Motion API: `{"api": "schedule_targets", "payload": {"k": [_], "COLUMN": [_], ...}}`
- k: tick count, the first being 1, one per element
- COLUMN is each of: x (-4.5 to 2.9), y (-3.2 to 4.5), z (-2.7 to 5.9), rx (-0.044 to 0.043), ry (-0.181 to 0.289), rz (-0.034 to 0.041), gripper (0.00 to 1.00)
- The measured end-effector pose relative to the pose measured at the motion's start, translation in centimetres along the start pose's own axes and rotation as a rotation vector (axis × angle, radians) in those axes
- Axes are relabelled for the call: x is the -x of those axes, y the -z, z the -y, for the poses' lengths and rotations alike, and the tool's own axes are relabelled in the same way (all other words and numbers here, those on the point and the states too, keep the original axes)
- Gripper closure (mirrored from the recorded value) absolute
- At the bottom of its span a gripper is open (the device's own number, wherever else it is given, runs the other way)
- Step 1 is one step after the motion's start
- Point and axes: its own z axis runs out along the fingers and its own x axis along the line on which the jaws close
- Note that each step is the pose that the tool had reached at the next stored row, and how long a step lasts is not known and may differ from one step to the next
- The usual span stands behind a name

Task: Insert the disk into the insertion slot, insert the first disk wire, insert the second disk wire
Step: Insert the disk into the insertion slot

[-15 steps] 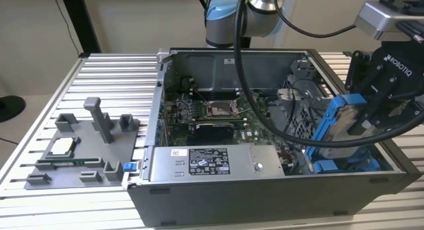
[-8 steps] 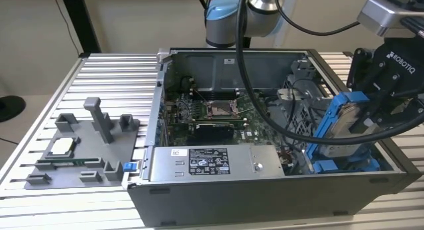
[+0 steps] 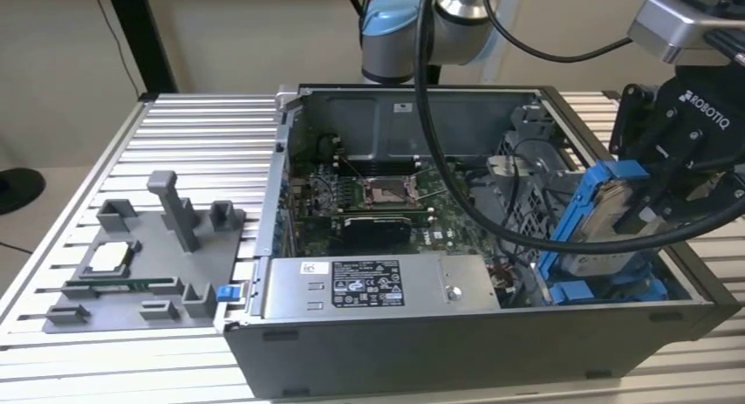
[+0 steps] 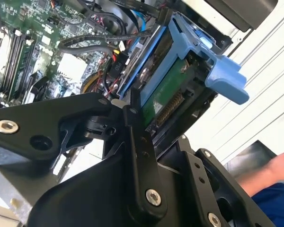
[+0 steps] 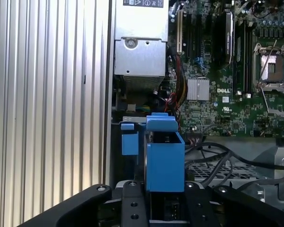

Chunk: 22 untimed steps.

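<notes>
Disk [image 3: 603, 225], clenched in the pincer [image 3: 650, 190], hangs tilted with its lower end at the insertion slot [image 3: 629, 286], unseated, so both wire steps seem left too.

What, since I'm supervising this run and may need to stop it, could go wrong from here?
1. The gripper holds the disk tilted in the exterior view, so it may jam going in.
2. Loose wires lie right beside the disk in the first wrist view and could get pinched.
3. The arm's black cable hangs across the open case and might snag.
</notes>
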Motion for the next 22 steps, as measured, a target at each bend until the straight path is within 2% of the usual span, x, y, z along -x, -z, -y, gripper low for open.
{"api": "schedule_targets", "payload": {"k": [13,14,22], "x": [0.00,0.00,0.00], "y": [0.01,0.00,0.00], "z": [0.00,0.00,0.00], "rx": [0.0000,0.0000,0.0000], "ry": [0.000,0.000,0.000], "rz": [0.0008,0.0009,0.0015], "gripper": [1.00,0.00,0.00]}}
